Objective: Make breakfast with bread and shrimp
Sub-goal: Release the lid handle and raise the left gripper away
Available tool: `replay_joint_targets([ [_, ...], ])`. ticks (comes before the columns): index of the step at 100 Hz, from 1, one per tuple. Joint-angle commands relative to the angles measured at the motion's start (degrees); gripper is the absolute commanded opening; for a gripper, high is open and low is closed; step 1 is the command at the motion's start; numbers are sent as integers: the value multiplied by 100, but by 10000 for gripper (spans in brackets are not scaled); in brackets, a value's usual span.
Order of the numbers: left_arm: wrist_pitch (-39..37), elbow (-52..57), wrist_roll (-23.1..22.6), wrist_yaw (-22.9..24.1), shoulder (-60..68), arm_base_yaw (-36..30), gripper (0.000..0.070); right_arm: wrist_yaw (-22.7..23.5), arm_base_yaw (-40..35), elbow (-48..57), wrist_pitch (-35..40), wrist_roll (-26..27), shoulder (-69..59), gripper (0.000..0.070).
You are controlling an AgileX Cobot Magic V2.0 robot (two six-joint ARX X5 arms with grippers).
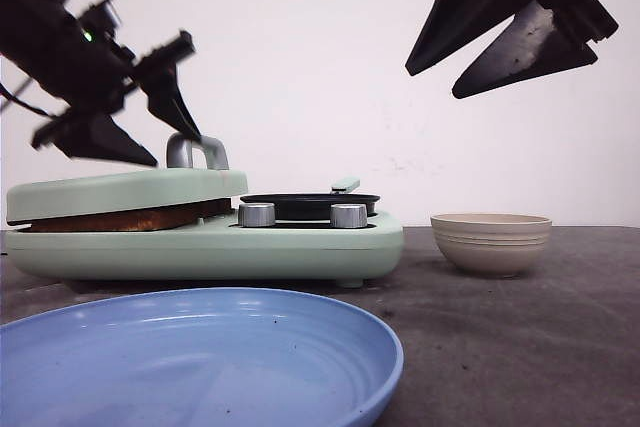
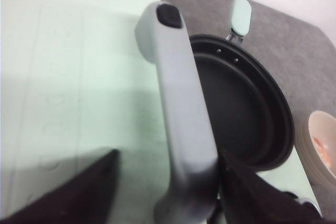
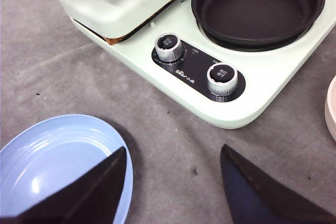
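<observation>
The bread (image 1: 130, 219) lies pressed under the shut mint lid (image 1: 120, 192) of the breakfast maker; only its brown crust edge (image 3: 118, 38) shows. My left gripper (image 1: 176, 150) is open and straddles the lid's grey handle (image 2: 178, 93). One finger (image 2: 236, 182) touches the handle and the other stands apart. A small orange-pink bit, the shrimp (image 2: 321, 144), shows inside the beige bowl (image 2: 307, 145). My right gripper (image 1: 432, 85) hangs open high above the table, with nothing between its fingers (image 3: 173, 149).
A black round pan (image 3: 257, 6) sits on the maker's right half, behind two silver knobs (image 1: 256, 214) (image 1: 348, 215). The beige bowl (image 1: 490, 242) stands right of the maker. A blue plate (image 1: 200, 357) lies at the front left on the grey table.
</observation>
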State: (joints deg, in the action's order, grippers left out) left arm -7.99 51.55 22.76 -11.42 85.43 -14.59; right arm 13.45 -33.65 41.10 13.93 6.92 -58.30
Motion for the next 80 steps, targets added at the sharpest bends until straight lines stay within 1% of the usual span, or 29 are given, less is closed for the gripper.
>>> replay_joint_targets([
  [1, -46, 48, -280, 107, -258, 72, 314, -7, -28, 44, -39, 28, -31, 338],
  [12, 20, 48, -339, 105, -774, 116, 314, -7, -28, 44, -44, 28, -31, 338],
  [21, 192, 48, -476, 105, -1213, 136, 314, -4, -28, 44, -44, 35, -31, 338],
  [38, 767, 48, -920, 157, -2085, 136, 314, -61, -28, 48, -61, 184, -28, 338],
  [52, 1386, 48, -1329, 409, -2704, 136, 314, -455, -26, 48, -107, 374, -28, 338],
  [63, 1991, 46, -1681, 638, -3029, 140, 314, -673, -11, 50, -177, 463, 9, 338],
  [73, 2400, 44, -1884, 649, -3235, 146, 314, -966, 46, 55, -164, 514, 66, 339],
  [80, 2511, 24, -1897, 645, -3366, 146, 314, -1158, 96, 55, -136, 568, 109, 339],
])
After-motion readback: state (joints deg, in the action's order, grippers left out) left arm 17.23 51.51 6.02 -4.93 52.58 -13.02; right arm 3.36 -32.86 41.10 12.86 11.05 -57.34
